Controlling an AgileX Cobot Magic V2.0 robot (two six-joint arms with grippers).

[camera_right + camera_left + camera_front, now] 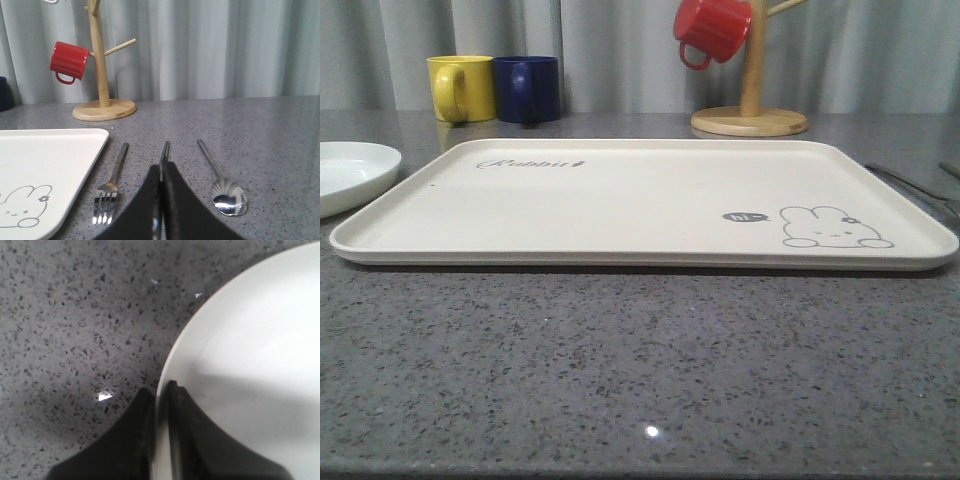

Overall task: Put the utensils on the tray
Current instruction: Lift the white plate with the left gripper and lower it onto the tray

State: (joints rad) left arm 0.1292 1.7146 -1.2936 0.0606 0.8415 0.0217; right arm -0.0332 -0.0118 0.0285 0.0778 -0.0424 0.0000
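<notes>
We count three mugs: yellow [460, 87] and blue [528, 88] at upper left, red [713, 29] on the wooden stand [750, 110]. One smooth cream tray [640, 200] fills mid-frame, bare. Our left gripper [161, 395] pinches the round white plate [250, 365] by its rim. Our right gripper [161, 172] is clamped on the slim chopsticks [165, 150], lying between one fork [112, 182] and one spoon [222, 187] on speckled stone right of the tray.

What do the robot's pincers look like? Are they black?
Yes. Each pincer has two black fingers, wide at the base and curving up to slim tips. The left pincer looks dull and smooth. The right pincer is the same black shape. No cables, stickers or writing can be seen on them.
</notes>
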